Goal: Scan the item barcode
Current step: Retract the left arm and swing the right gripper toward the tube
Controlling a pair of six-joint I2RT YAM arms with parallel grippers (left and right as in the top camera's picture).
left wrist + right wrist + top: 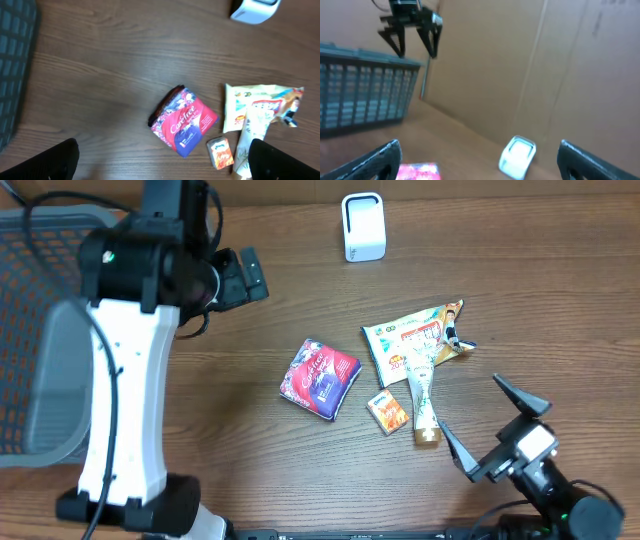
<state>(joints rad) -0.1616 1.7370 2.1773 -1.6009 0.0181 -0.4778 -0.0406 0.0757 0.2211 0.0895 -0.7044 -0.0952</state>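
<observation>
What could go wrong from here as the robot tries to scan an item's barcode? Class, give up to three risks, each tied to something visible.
1. The tube lies across the snack bag and close beside the small orange box; grasping one may drag another.
2. No barcode shows on the red packet as it lies, so it may reach the scanner wrong side first.
</observation>
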